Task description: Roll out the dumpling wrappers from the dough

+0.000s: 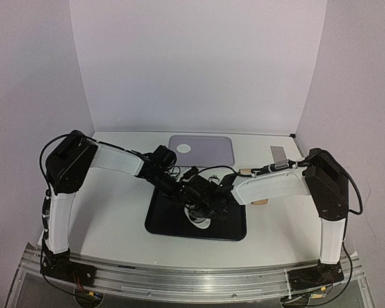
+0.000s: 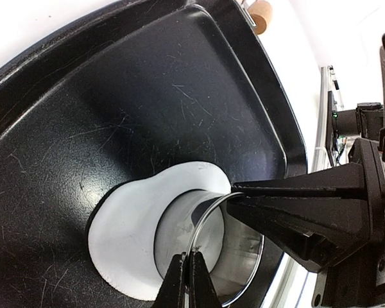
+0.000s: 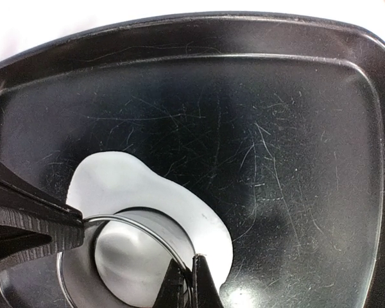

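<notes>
The dough [image 2: 125,237] lies as a thin irregular white sheet [image 3: 122,183] in the black tray [image 2: 147,115]. A round metal ring cutter [image 2: 179,224] stands on the sheet. My left gripper [image 2: 187,256] is shut on the cutter's thin upper rim. My right gripper [image 3: 194,260] is shut on the same rim of the cutter [image 3: 157,226] at another spot. In the top view both grippers meet over the black tray [image 1: 160,224], hiding most of the dough [image 1: 199,221]. One dumpling wrapper [image 1: 184,148], a small round white disc, lies on the purple tray [image 1: 212,154] at the back.
A wooden rolling-pin handle [image 1: 260,201] lies just right of the black tray, under the right forearm, and shows past the tray rim [image 2: 260,14]. A small grey card [image 1: 278,154] lies at the back right. White walls close the table on three sides.
</notes>
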Robot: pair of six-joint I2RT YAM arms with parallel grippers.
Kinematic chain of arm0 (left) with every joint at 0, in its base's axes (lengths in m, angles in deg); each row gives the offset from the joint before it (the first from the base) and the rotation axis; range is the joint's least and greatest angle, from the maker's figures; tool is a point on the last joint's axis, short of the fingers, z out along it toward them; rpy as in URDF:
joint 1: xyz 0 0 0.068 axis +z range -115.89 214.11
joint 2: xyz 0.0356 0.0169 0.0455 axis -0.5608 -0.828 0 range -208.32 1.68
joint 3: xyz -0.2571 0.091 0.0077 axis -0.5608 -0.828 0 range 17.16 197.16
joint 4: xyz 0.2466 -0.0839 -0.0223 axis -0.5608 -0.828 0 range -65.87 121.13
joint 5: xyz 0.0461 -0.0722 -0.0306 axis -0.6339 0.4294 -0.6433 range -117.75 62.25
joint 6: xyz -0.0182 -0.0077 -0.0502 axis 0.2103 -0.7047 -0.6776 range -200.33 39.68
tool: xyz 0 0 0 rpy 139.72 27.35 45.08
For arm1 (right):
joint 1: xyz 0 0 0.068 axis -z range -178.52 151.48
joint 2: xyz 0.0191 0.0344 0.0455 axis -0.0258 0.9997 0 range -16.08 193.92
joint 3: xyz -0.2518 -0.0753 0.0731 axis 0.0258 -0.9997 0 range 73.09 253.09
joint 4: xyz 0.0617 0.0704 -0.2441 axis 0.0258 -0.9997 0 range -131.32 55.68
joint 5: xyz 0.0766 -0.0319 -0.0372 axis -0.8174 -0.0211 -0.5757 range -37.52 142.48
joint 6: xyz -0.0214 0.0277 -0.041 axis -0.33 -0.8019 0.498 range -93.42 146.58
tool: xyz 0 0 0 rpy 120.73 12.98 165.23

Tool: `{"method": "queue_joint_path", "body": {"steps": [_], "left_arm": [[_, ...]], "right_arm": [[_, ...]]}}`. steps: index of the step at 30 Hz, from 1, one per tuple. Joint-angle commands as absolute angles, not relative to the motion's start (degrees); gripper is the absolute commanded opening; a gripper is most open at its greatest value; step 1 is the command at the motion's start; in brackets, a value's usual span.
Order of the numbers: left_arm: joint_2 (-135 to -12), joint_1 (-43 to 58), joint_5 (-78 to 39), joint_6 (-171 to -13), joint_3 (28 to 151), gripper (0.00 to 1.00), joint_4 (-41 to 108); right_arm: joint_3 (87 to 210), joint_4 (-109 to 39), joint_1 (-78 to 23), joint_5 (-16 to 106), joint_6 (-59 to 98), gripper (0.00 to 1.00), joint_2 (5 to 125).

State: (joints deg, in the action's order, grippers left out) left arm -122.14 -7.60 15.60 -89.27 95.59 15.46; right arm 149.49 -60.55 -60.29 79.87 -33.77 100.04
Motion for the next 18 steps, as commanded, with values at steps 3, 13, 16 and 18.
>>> {"method": "queue_joint_path", "body": {"steps": [3,13,16,18], "left_arm": [[-127.2,-8.3,1.1,-87.9,83.9,0.0,3.2],[-124.6,-10.4,8.1,-89.1,76.6,0.0,7.4],[-129.9,-8.4,6.6,-89.3,84.2,0.0,6.2],[-131.5,-7.1,5.5,-89.4,88.1,0.0,5.8]], "right_arm": [[148.8,-62.2,-58.3,71.3,-30.0,0.0,104.2],[152.2,-62.3,-55.5,73.0,-27.4,0.0,106.2],[150.8,-62.8,-59.9,71.2,-30.3,0.0,106.2],[149.8,-63.1,-62.0,68.5,-33.4,0.0,106.4]]}}
